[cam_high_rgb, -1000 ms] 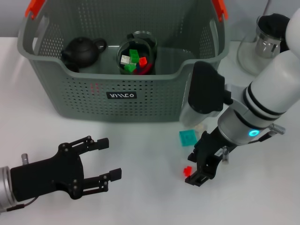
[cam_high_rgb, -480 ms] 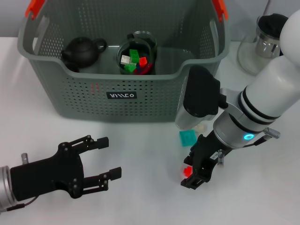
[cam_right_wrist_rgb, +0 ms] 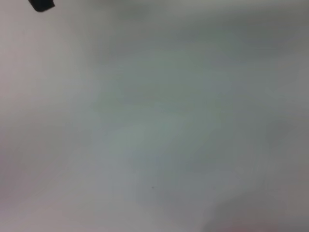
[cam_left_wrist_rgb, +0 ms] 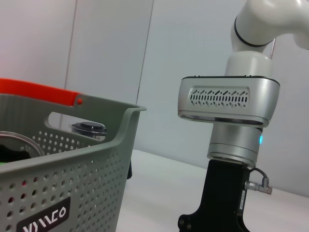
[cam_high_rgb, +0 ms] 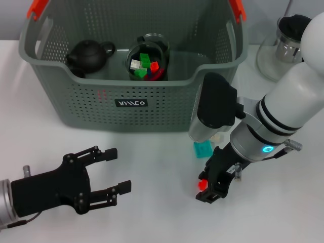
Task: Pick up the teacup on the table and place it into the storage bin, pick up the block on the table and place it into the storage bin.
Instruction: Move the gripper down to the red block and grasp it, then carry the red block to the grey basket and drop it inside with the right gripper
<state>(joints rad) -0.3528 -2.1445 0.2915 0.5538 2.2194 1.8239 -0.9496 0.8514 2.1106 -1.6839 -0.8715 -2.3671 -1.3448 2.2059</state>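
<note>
Right gripper (cam_high_rgb: 208,186) is low over the white table (cam_high_rgb: 152,212), in front of the storage bin's right end. Its black fingers point down and sit around a small red block (cam_high_rgb: 202,184); whether they actually pinch it cannot be told from the head view. A teal block (cam_high_rgb: 202,149) lies flat on the table just behind that, partly under the arm's grey wrist housing, with a pale block (cam_high_rgb: 217,136) beside it. The grey perforated storage bin (cam_high_rgb: 101,106) stands at the back of the table, orange handle clips at both ends, black label on its front wall. Inside it: a dark teapot (cam_high_rgb: 90,54) to the left, and a round dark teacup (cam_high_rgb: 147,63) near the middle holding green, white and red pieces. A glass pot with a black lid (cam_high_rgb: 291,43) stands on the table to the right of the bin. Left gripper (cam_high_rgb: 115,172) hovers near the front left of the table, jaws spread apart, nothing between them. The right wrist view shows only a blur.
</note>
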